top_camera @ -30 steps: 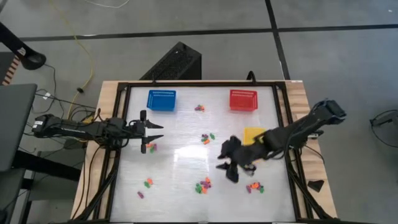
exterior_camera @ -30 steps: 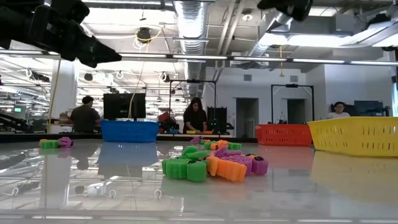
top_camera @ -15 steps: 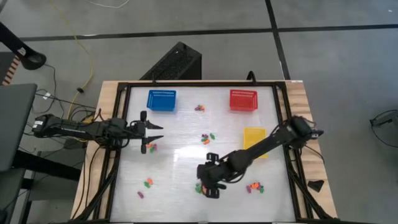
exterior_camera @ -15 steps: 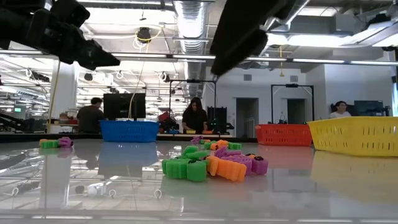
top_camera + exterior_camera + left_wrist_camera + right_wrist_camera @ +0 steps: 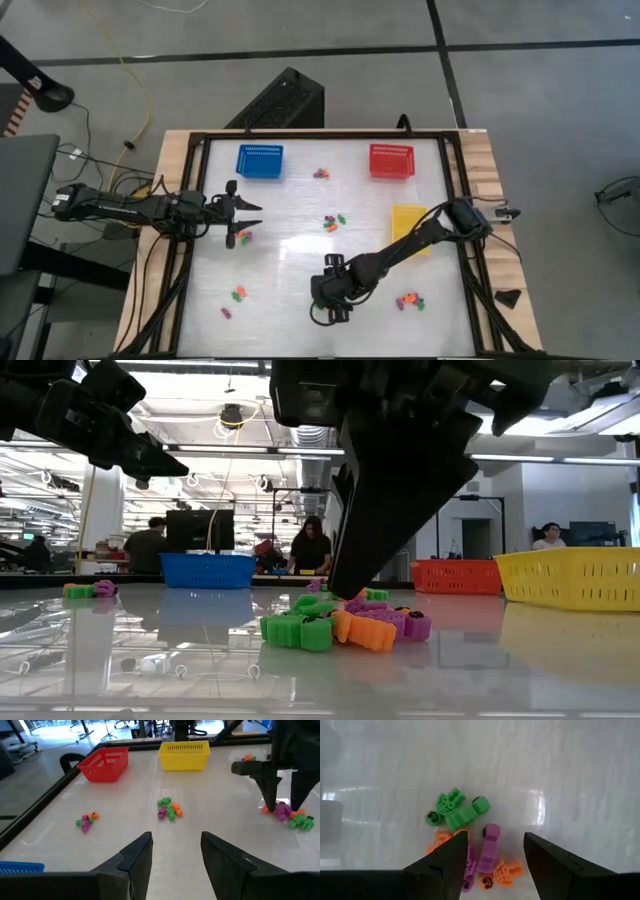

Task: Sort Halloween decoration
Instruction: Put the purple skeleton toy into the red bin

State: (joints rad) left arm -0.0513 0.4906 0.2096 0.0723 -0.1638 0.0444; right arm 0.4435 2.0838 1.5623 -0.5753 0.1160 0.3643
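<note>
Tiny orange, purple, green trinkets [image 5: 470, 842], small clusters scattered across table, one heap near front

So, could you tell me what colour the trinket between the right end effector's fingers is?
Purple trinket, clearest in the right wrist view.

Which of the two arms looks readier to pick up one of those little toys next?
The right. Its right gripper hangs open directly over a cluster of trinkets, a purple trinket lying between its fingers. The left gripper, also open, sits at the table's left side beside a smaller pile.
</note>
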